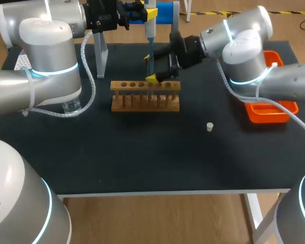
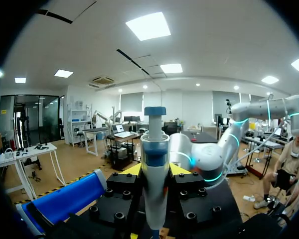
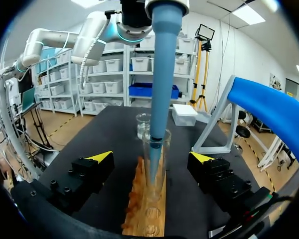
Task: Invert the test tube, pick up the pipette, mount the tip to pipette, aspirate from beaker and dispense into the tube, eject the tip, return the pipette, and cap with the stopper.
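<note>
My left gripper (image 1: 148, 14) (image 2: 155, 172) is shut on the blue-grey pipette (image 1: 149, 30) (image 2: 154, 189) and holds it upright above the wooden rack (image 1: 145, 96) (image 3: 145, 209). The pipette (image 3: 162, 74) points down, and its tip reaches into the mouth of a clear test tube (image 3: 153, 167) standing in the rack. My right gripper (image 1: 150, 69) (image 3: 150, 158) is open, with its yellow-tipped fingers wide on either side of the tube and not touching it. A small white stopper (image 1: 209, 126) lies on the black table to the right of the rack. The glass beaker (image 1: 71, 107) (image 3: 143, 124) stands left of the rack, under my left arm.
The pipette stand, with its blue cradle (image 1: 165, 11) (image 3: 269, 107) and grey post (image 1: 100, 51), is behind the rack. An orange tray (image 1: 268, 113) sits at the table's right edge under my right arm. The rack has several unfilled holes.
</note>
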Robot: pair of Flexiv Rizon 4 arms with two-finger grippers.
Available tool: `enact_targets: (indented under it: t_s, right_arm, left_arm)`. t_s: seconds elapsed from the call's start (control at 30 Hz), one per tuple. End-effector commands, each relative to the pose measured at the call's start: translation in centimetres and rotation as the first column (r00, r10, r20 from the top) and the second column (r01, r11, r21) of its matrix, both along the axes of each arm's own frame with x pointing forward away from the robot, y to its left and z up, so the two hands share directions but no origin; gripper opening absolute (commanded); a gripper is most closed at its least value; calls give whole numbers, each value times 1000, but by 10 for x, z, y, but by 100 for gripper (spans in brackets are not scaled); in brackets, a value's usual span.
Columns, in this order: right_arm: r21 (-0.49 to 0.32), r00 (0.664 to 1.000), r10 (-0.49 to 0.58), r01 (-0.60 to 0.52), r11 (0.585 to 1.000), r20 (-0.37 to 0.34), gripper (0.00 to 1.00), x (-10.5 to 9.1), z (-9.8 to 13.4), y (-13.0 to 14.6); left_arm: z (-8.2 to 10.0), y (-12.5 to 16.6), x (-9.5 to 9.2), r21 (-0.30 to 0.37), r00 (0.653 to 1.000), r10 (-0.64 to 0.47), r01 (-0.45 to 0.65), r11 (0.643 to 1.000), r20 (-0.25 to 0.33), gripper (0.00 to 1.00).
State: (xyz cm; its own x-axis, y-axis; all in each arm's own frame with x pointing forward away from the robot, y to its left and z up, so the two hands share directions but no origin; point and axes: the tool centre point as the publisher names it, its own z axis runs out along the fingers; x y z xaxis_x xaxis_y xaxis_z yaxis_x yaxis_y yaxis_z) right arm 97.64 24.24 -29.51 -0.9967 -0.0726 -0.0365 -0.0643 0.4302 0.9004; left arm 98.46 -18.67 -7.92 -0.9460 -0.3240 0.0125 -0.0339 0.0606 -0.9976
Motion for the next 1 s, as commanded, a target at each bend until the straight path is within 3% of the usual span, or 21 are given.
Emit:
enact_targets:
  t_s: [0.03,0.13,1.0]
  right_arm:
    - [-38,1000,-3,3,999,2,100,3,-4,7]
    - [-79,999,-30,31,996,12,100,5,-9,7]
    - [-104,995,-104,104,989,12,100,5,-19,2]
  left_arm:
    - [0,-1,0,0,1000,2,-2,1000,0,0]
    - [0,-1,0,0,1000,2,-2,1000,0,0]
    - [0,-1,0,0,1000,2,-2,1000,0,0]
